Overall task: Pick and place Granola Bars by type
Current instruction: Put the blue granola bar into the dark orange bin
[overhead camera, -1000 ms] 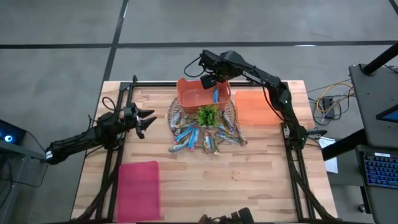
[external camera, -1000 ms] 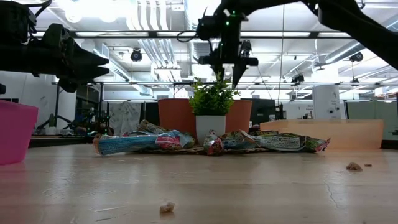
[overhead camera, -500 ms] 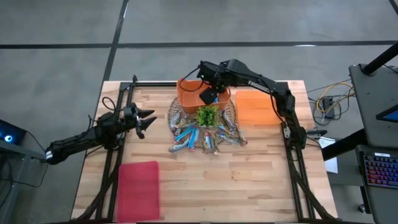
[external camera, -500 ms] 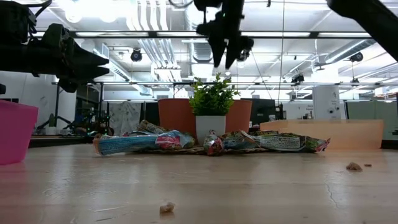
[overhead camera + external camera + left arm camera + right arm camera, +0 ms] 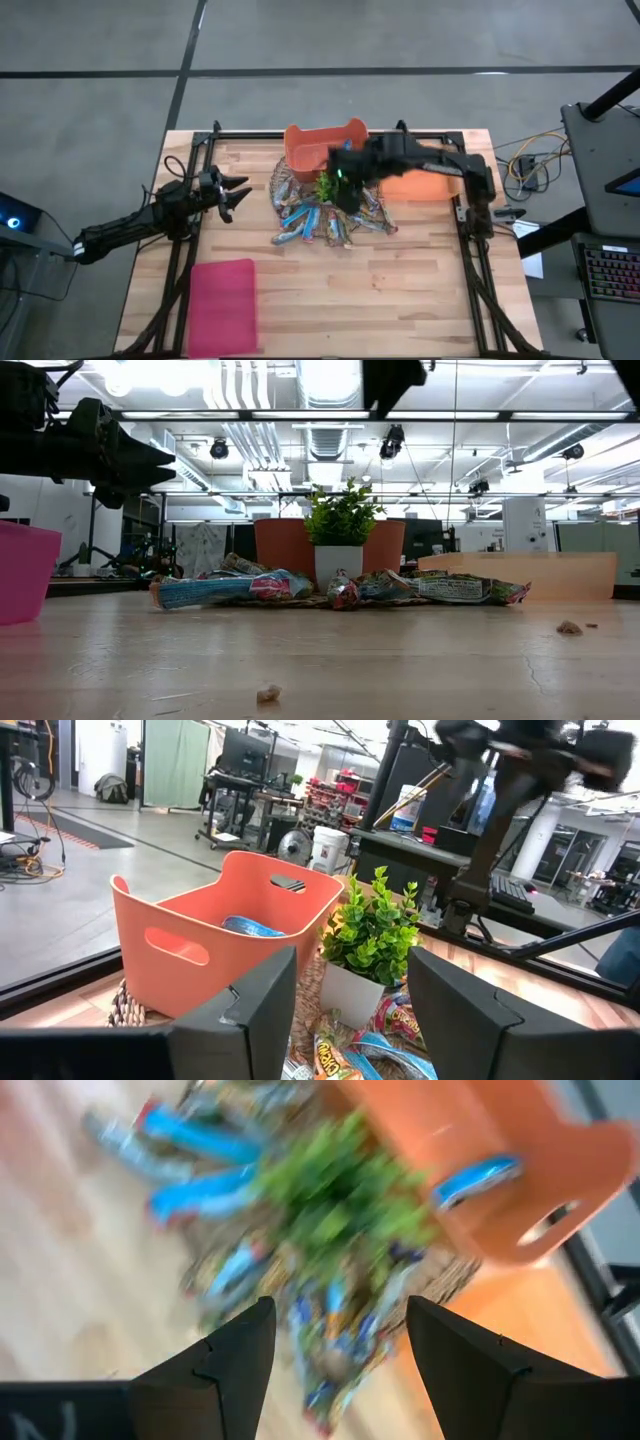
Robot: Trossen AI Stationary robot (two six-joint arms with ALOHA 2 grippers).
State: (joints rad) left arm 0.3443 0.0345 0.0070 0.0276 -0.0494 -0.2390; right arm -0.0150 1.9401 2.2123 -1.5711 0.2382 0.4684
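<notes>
The granola bars (image 5: 318, 217), blue and brownish-tan, lie in a heap on a woven mat round a small potted plant (image 5: 342, 520). One blue bar (image 5: 478, 1180) lies inside the orange bin (image 5: 312, 148) at the far side, also seen as the blue bar (image 5: 252, 927) in the left wrist view. My right gripper (image 5: 343, 190) hangs open above the plant and the heap, holding nothing; the scene below is blurred in its wrist view. My left gripper (image 5: 240, 195) waits open at the table's left, pointing at the heap, well above the table (image 5: 110, 450).
A second orange container (image 5: 415, 180) stands right of the heap, near the right arm's base. A pink bin (image 5: 222, 305) sits at the near left. Crumbs (image 5: 568, 627) lie on the bare wood in front of the heap. A black frame edges the table.
My right gripper has swung from above the orange bin toward the near edge, to above the plant and the heap, and has risen out of the top of the low view. The left arm and the bars have kept still.
</notes>
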